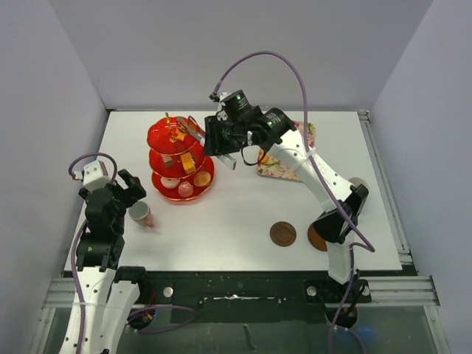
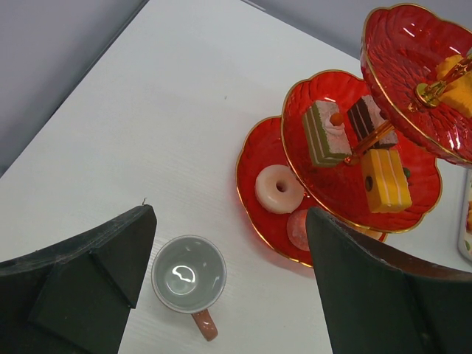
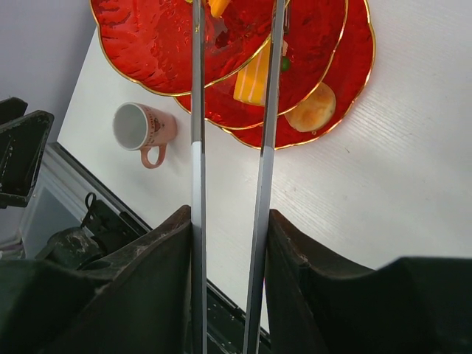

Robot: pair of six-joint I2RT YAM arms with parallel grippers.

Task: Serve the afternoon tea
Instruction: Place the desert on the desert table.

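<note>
From above, the red stand [image 1: 179, 158] sits left of centre on the bench [image 1: 243, 206], with cakes [image 1: 188, 164] on its tiers. The right fingers [image 1: 219, 144] pinch tongs [image 1: 195, 135] that reach over the top tier. The left fingers [image 1: 131, 186] stand spread just beside the pink cup [image 1: 141, 214]. Two saucers [image 1: 282, 234] lie near the right arm's base, one partly hidden. Left wrist: the spread fingers [image 2: 110, 254] flank the upright cup [image 2: 189, 274], and the stand [image 2: 346, 184] to the right holds cakes [image 2: 323, 133]. Right wrist: the fingers [image 3: 169, 280] clamp the tongs [image 3: 197, 147], whose two blades point over the stand [image 3: 147, 44]; the cup [image 3: 140, 127] lies beyond to the left
</note>
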